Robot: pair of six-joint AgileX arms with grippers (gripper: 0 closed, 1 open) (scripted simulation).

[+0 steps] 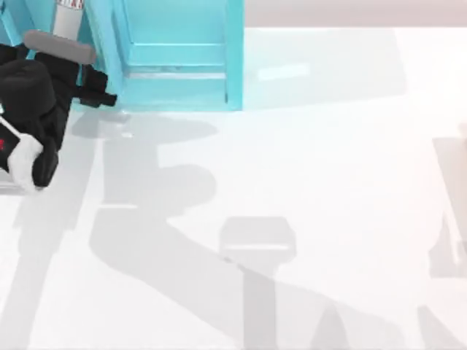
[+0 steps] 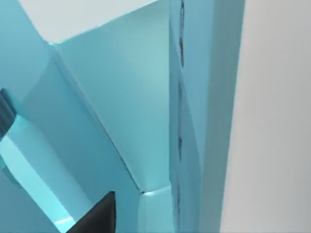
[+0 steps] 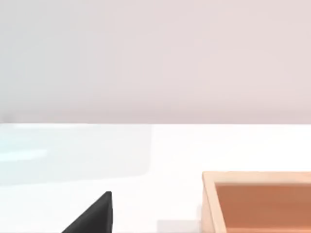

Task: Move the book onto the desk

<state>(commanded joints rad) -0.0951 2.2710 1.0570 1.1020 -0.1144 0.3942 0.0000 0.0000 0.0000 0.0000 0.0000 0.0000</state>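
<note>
Left pincer at teal shelf, perhaps by book, grip unclear, desk below

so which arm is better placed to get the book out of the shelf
Left. Its pincer is already at the teal shelf in the desk's far left corner, beside the book's white edge. The left wrist view looks into a shelf compartment.

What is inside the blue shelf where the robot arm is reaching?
A white book edge with red marks stands inside the teal shelf. The left arm covers the space below it, so the rest is hidden.
</note>
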